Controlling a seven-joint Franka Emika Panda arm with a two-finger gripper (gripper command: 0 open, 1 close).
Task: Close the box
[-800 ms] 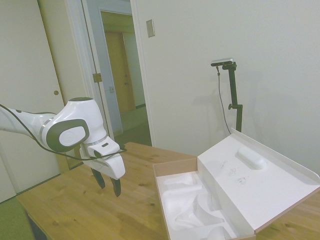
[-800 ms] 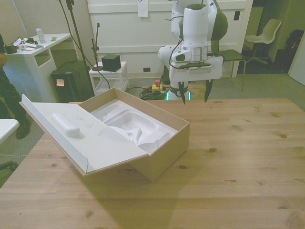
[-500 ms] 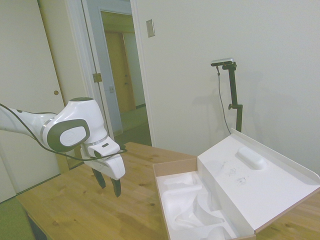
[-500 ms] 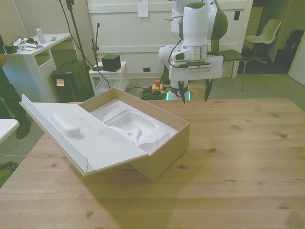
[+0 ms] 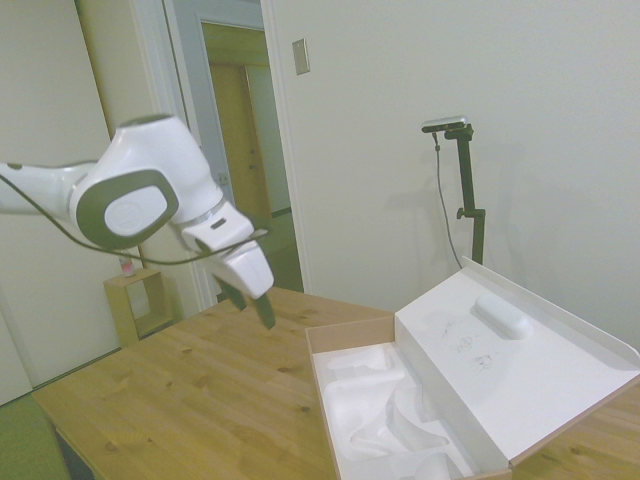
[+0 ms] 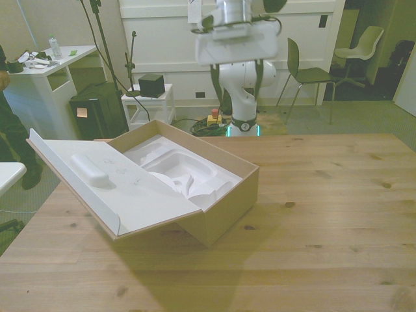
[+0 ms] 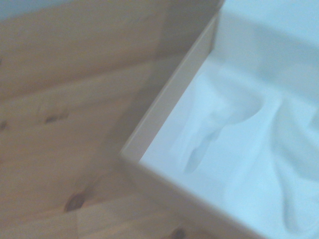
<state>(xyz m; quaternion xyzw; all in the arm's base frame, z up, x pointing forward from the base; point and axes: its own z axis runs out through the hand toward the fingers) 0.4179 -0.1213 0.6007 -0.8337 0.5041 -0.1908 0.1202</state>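
A shallow brown cardboard box (image 5: 400, 400) with moulded white insert sits open on the wooden table (image 6: 338, 214), lid (image 6: 110, 185) hinged back. The white two-finger gripper (image 5: 255, 300) hangs above the table's far edge, fingers parted, holding nothing.

The box (image 6: 221, 195) sits on the surface (image 6: 325, 214), toward the front view's left. Its lid (image 6: 110, 185) leans outward farther left, an insert (image 6: 182, 172) lying inside. The gripper (image 5: 255, 300) hangs above the surface, apart from the box.

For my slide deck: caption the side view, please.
White two-finger gripper poised above wooden table beside open brown cardboard box, lid laid back.
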